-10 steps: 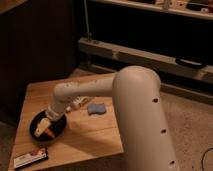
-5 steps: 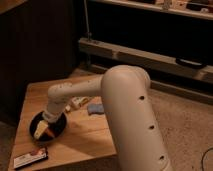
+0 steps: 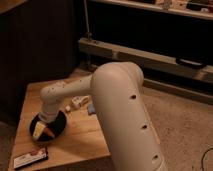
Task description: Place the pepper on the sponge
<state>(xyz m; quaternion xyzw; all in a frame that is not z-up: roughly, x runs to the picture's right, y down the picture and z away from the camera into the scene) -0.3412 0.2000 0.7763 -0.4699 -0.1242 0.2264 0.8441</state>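
The pepper (image 3: 50, 133), small and orange-red, lies inside the black bowl (image 3: 61, 126) at the front left of the wooden table. My gripper (image 3: 41, 128) hangs over that bowl, above the pepper; whether it touches it I cannot tell. The light-blue sponge (image 3: 90, 108) lies to the right of the bowl in the middle of the table, and only a sliver of it shows past my big white arm (image 3: 120, 110).
A white tube with an orange label (image 3: 77, 102) lies between the bowl and the sponge. A flat dark packet (image 3: 31, 157) sits at the table's front left corner. The wooden table (image 3: 80, 137) ends close behind my arm; carpet and a dark shelf unit lie beyond.
My arm has swung further left across the view and now covers most of the sponge. The gripper stays over the bowl above the pepper.
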